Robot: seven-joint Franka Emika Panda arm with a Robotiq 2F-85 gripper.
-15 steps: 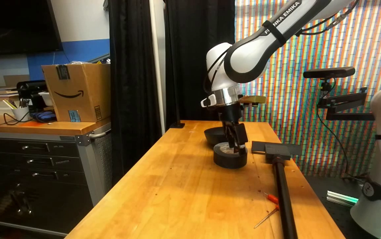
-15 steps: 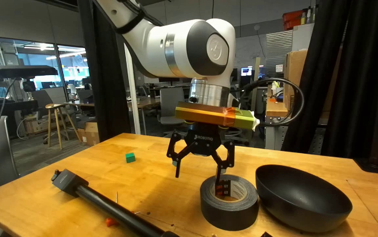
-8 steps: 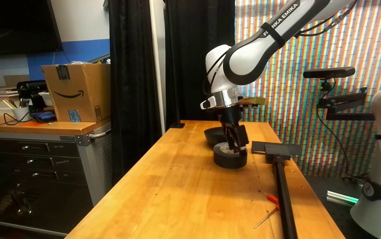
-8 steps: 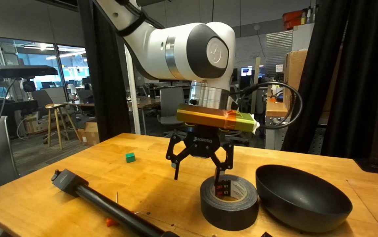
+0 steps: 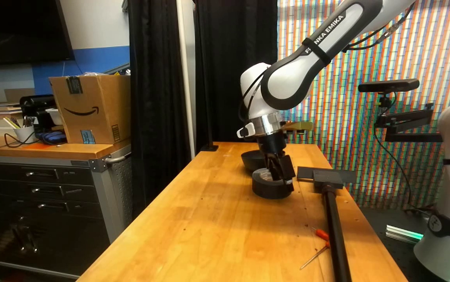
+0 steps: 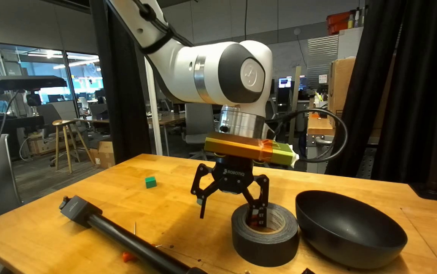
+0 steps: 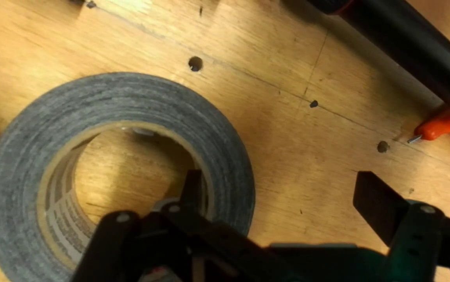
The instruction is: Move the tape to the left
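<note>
The tape, a dark grey-black roll with a paler core, lies flat on the table in both exterior views (image 5: 270, 190) (image 6: 266, 249). It fills the left of the wrist view (image 7: 127, 98). My gripper is open in both exterior views (image 5: 282, 182) (image 6: 227, 219) and in the wrist view (image 7: 279, 174). One finger reaches down into the tape's hole, near the inner wall. The other finger is outside the roll, over the table. The roll's wall lies between the fingers, with a wide gap to the outer finger. That finger's tip seems above the table.
A black bowl (image 6: 349, 232) stands close beside the tape, also seen in an exterior view (image 5: 250, 159). A black pole with a block head (image 5: 335, 231) lies along the table edge. Red-handled tools (image 5: 321, 234) lie by it. A green block (image 6: 150, 182) sits further back.
My gripper has moved down, and one finger has sunk deeper into the tape's hole. The fingers stay open. The tape has not moved.
</note>
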